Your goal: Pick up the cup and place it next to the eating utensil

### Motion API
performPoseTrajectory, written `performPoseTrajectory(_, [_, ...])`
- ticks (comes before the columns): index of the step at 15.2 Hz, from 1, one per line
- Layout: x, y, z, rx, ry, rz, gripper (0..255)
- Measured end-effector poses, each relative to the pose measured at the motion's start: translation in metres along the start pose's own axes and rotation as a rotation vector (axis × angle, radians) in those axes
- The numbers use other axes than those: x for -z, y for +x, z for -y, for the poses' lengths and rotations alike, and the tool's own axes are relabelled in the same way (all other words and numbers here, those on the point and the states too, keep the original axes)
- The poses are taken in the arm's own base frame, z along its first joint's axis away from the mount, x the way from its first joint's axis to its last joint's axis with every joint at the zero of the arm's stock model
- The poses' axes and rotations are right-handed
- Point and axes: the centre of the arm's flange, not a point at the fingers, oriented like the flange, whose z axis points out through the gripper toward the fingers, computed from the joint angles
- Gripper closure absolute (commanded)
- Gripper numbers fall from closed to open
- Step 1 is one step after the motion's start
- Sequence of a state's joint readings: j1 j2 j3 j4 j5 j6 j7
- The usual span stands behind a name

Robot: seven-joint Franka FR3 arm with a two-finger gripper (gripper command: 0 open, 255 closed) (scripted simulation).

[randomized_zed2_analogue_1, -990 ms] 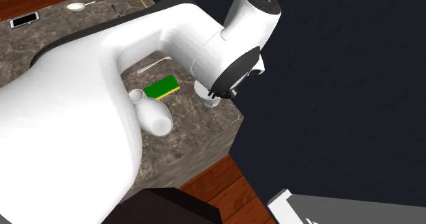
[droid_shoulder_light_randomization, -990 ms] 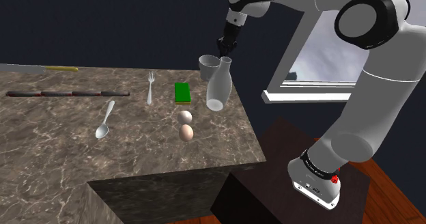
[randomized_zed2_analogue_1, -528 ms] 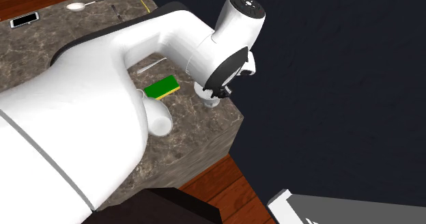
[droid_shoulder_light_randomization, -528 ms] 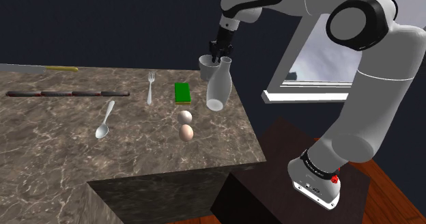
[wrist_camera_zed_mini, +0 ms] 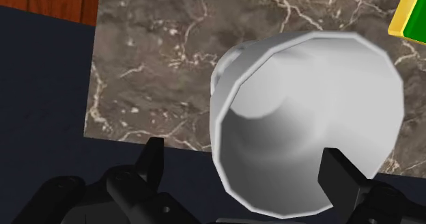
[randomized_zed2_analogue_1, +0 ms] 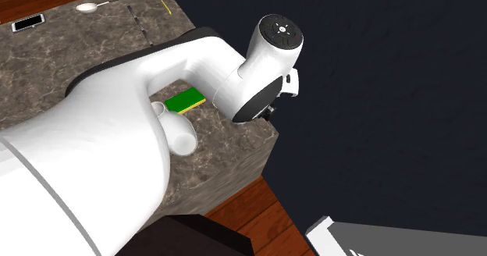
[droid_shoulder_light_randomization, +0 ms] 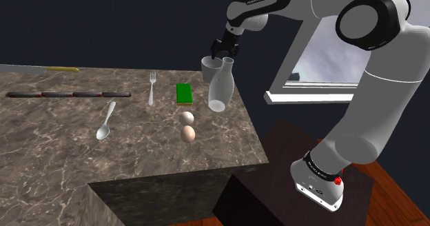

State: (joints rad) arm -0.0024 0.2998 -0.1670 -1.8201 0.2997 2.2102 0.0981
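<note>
The grey cup (droid_shoulder_light_randomization: 209, 67) stands upright at the far corner of the marble counter (droid_shoulder_light_randomization: 138, 145), just behind a white vase (droid_shoulder_light_randomization: 220, 87). My gripper (droid_shoulder_light_randomization: 222, 51) hangs right above the cup's rim, beside the vase's neck. In the wrist view the cup (wrist_camera_zed_mini: 307, 120) is close below the gripper (wrist_camera_zed_mini: 244, 164), whose black fingers (wrist_camera_zed_mini: 151, 158) stand wide apart; one is outside the cup wall, the other over its mouth, and neither clasps it. A fork (droid_shoulder_light_randomization: 152, 87) and a spoon (droid_shoulder_light_randomization: 106, 120) lie further toward the shoulder view's left.
A green sponge (droid_shoulder_light_randomization: 183, 93) lies between fork and vase, with two eggs (droid_shoulder_light_randomization: 187, 125) nearer the front. A long dark rod (droid_shoulder_light_randomization: 69, 94) lies at the left. The counter edge drops off right beside the cup (wrist_camera_zed_mini: 95, 120). A window (droid_shoulder_light_randomization: 324, 59) is behind the arm.
The fingers are still wide open. The hand has turned and shifted a little toward the cup; in the second exterior view the wrist now covers it.
</note>
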Motion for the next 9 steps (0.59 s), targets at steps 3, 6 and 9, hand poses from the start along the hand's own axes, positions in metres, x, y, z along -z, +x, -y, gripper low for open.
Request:
performPoseTrajectory(3, [-0.0015,0.0007,0.0008,-0.008,0.011,-0.019,0])
performPoseTrajectory(6, [-0.0015,0.0010,0.0011,-0.010,0.012,-0.027,0])
performPoseTrajectory(9, [-0.0023,0.0009,0.0004,-0.005,0.015,-0.036,0])
